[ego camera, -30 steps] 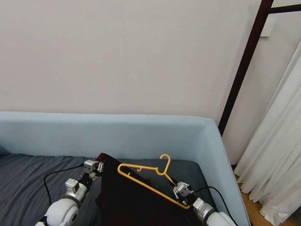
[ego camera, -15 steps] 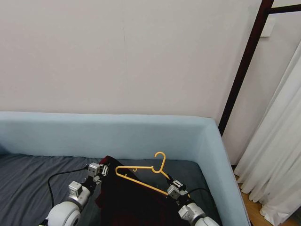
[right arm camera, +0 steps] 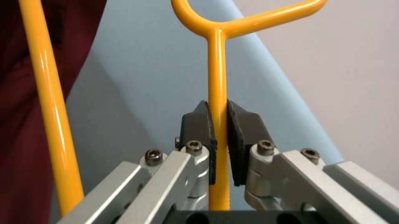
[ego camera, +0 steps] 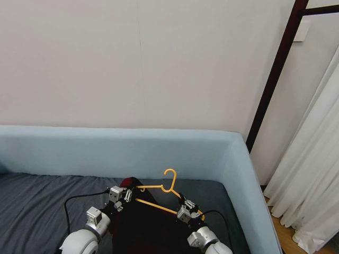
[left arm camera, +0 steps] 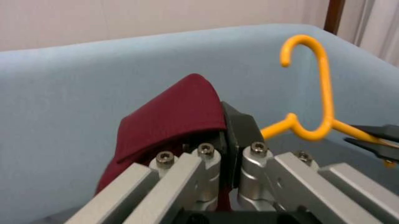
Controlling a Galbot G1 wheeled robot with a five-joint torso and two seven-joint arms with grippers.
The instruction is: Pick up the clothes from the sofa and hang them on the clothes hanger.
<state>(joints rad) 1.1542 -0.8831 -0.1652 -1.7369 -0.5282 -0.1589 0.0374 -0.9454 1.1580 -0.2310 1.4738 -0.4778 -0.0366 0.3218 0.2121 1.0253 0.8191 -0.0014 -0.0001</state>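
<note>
I saw a plain pale wall (ego camera: 159, 63) behind the light-blue sofa (ego camera: 159, 148); dark wooden frame (ego camera: 274, 74) and white curtain (ego camera: 312, 174) at right (wood floor (ego camera: 282, 239) below).

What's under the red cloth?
The left gripper holds up the red cloth; grey sofa seat shows around it, the part beneath is covered. Right gripper grips the yellow hanger.

There is one yellow plastic hanger (right arm camera: 216, 70). There is one dark red piece of clothing (left arm camera: 174, 116). There are two silver metal grippers: one left gripper (ego camera: 125, 191) and one right gripper (ego camera: 186, 207). There is one light blue sofa (ego camera: 106, 153), and it has one dark grey seat cushion (ego camera: 32, 201). There is one dark wooden pole (ego camera: 274, 79). There is one white curtain (ego camera: 312, 185).
</note>
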